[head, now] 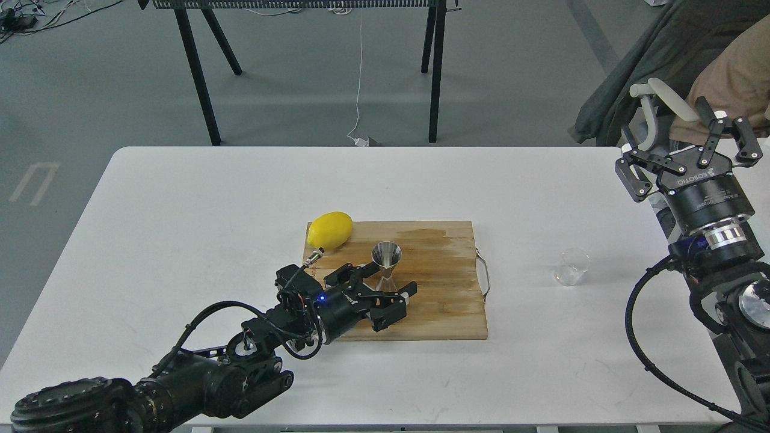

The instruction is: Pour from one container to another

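Observation:
A shiny steel hourglass jigger (386, 264) stands upright on the wooden cutting board (445, 288). My left gripper (385, 287) lies low on the board with its fingers spread around the jigger's base, open and not closed on it. The small clear glass cup (571, 267) stands on the white table to the right of the board, with nothing holding it. My right gripper (692, 147) hangs high at the right edge of the table, fingers spread wide and empty, well above and right of the cup.
A yellow lemon (329, 229) rests on the board's far left corner, close behind my left arm. The board has a metal handle (484, 275) on its right side. A person's arm and chair (716, 72) are at the far right.

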`<state>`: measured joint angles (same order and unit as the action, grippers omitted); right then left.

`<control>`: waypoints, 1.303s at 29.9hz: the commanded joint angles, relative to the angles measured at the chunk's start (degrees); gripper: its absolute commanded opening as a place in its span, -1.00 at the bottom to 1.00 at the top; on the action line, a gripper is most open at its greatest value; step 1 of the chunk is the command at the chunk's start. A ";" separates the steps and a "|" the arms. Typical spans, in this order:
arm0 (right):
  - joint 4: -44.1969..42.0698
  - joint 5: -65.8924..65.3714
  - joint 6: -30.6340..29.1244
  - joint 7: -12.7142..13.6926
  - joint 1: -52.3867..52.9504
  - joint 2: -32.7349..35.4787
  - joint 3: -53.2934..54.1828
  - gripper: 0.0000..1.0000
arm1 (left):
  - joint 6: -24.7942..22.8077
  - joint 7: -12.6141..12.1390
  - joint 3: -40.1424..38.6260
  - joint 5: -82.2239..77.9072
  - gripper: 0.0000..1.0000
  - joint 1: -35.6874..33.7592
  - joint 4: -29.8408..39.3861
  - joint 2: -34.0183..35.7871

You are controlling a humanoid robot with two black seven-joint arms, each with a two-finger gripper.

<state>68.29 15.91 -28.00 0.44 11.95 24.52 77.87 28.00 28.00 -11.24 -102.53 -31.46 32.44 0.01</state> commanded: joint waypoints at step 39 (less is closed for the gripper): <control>0.18 0.00 0.00 0.00 0.00 -0.09 0.18 0.98 | -20.03 0.00 -16.77 39.49 0.97 2.20 26.10 30.75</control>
<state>68.34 15.91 -28.00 0.44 11.86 24.48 78.05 21.60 28.00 -21.35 -69.60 -29.90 57.21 28.25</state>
